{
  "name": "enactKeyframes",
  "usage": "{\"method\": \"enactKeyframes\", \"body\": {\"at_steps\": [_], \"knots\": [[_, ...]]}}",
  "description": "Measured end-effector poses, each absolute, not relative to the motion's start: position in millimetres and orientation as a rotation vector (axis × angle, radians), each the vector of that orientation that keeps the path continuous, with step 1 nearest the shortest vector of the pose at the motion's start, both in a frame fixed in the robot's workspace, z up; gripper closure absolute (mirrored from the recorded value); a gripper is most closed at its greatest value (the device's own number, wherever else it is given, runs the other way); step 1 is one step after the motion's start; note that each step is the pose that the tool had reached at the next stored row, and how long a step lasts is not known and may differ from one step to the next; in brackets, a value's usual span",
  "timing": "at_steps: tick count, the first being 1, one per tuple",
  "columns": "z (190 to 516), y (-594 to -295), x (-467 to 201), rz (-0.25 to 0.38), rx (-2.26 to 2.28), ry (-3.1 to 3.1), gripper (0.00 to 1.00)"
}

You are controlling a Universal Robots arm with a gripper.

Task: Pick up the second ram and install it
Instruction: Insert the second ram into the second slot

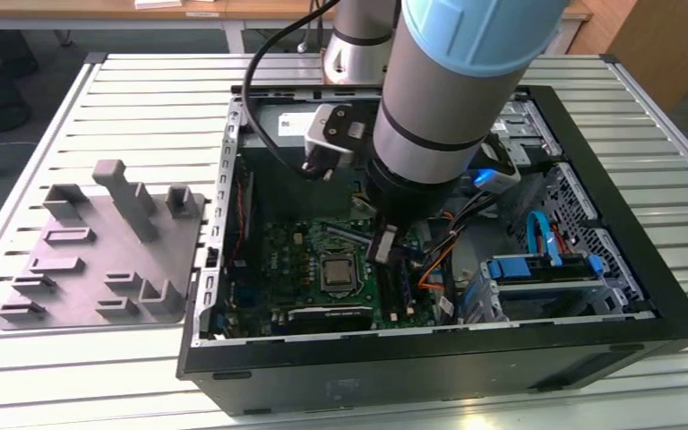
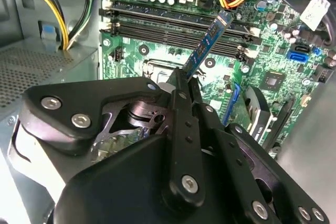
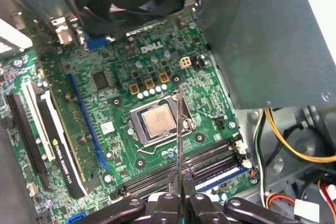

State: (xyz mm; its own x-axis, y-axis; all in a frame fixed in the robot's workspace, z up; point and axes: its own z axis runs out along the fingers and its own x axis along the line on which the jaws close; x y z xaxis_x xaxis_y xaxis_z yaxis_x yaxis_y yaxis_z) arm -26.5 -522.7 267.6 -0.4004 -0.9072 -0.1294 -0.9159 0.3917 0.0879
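**Jaws shut on the second ram inside the open computer case.**
The jaws pinch the dark blue stick near its middle, and it slants out on both sides of them over the green motherboard. Its far tip lies over the long black memory slots; I cannot tell whether it touches them. In the first wrist view the stick appears edge-on, crossing the processor beyond the jaws. The case stands on the slatted counter.

The jaws grip the second ram tilted above black memory slots.
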Motion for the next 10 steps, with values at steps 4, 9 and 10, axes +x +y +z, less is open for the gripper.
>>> {"method": "enactKeyframes", "body": {"at_steps": [4, 9, 10], "knots": [[267.5, -522.7, -26.5, 0.221, -1.625, 2.605, 0.86], [267.3, -522.7, -26.5, 0.218, -1.552, 2.645, 0.86], [267.3, -522.7, -26.5, 0.217, -1.538, 2.652, 0.86]]}}
